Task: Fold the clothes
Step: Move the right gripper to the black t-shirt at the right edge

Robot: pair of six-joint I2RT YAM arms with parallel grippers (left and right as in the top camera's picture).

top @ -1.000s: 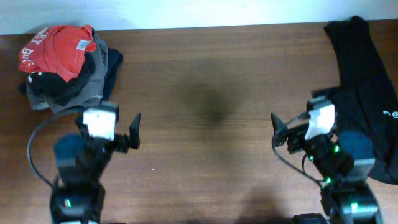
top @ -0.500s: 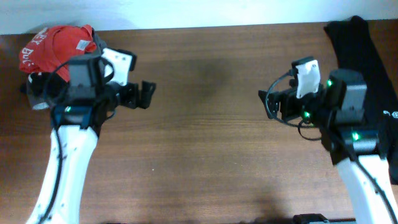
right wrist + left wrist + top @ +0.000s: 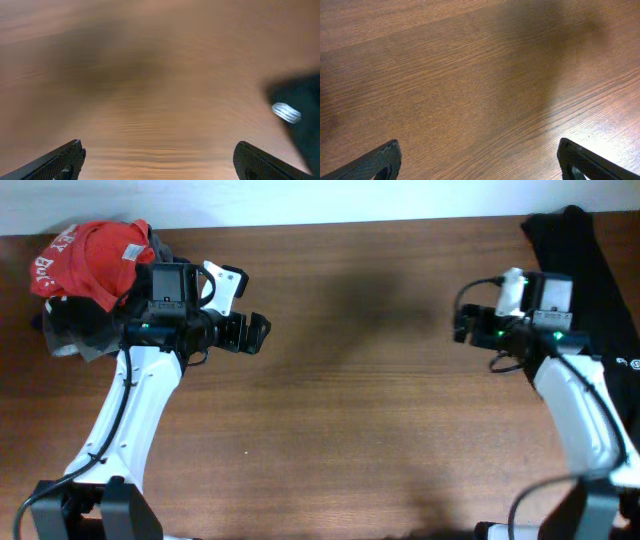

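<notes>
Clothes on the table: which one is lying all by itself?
The black shirt at the right edge. It lies alone; the red shirt sits heaped with grey and dark clothes at the left.

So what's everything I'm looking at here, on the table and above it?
black shirt: one, black with small white marks, bunched at the table's right edge
red shirt: one, red with white lettering, on top of the pile at the far left corner
grey and dark garments: number unclear, under the red shirt
table: one, brown wood, under everything
left gripper: one, black fingers, open and empty, over bare wood beside the pile
right gripper: one, black fingers, open and empty, over bare wood beside the black shirt
</notes>
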